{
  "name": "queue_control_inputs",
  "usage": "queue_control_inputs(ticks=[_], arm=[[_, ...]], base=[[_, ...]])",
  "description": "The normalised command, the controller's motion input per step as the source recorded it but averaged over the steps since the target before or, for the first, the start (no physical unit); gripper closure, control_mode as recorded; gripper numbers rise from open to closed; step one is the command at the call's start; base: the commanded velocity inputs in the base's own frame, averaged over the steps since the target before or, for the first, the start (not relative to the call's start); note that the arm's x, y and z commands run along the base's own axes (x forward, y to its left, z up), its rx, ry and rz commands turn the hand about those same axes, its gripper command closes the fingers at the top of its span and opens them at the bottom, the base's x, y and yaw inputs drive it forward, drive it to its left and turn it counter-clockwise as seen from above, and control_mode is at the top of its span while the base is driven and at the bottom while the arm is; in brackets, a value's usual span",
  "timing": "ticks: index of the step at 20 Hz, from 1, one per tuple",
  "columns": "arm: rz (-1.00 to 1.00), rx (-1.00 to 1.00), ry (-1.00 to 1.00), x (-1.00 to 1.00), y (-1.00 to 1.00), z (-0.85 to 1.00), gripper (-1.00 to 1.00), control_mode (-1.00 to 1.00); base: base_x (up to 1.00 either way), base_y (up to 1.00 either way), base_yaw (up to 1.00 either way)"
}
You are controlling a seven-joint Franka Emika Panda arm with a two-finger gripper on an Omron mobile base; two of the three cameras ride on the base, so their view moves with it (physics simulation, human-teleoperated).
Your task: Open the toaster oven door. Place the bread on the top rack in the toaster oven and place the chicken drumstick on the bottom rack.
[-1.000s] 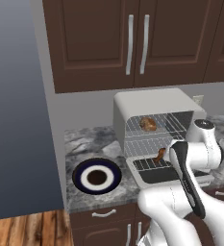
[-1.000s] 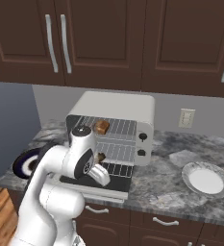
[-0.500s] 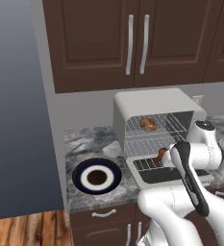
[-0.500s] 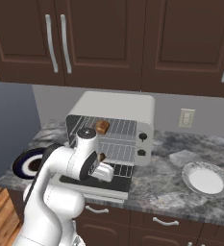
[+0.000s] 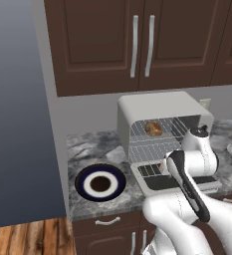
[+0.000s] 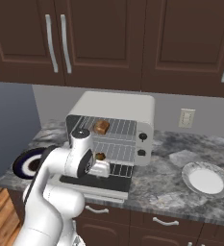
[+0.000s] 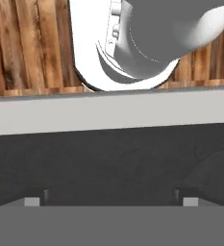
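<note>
The light grey toaster oven (image 5: 162,107) (image 6: 116,108) stands on the counter with the toaster oven door (image 5: 155,187) (image 6: 96,185) dropped flat in front of it. The tan bread (image 5: 153,128) (image 6: 102,127) lies on the top rack (image 5: 170,129) (image 6: 123,129). The dark brown chicken drumstick (image 6: 100,156) rests at the front of the bottom rack (image 5: 145,149) (image 6: 120,153), partly behind my wrist. My gripper (image 7: 111,202) (image 6: 103,172) hangs just above the door, pointing down at its dark glass pane (image 7: 108,163). The jaws stand wide open and hold nothing.
A dark blue plate with a white ring (image 5: 100,183) (image 6: 27,162) sits left of the oven. A white plate (image 6: 207,178) lies on the counter to the right. Dark cabinets (image 5: 142,45) hang above. A wood floor (image 7: 31,43) lies below the counter edge.
My wrist has shifted only slightly above the door. The bread and the drumstick have stayed on their racks, and the jaws remain open.
</note>
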Motion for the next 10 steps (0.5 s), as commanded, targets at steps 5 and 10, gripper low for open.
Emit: queue_control_inputs(ticks=[5,10], arm=[[0.00,-0.01,0.00,0.51,0.00,-0.06,-1.00,-1.00],[0.00,-0.01,0.00,0.44,0.00,-0.07,-1.00,-1.00]], base=[[0.00,0.00,0.00],[0.00,0.00,0.00]])
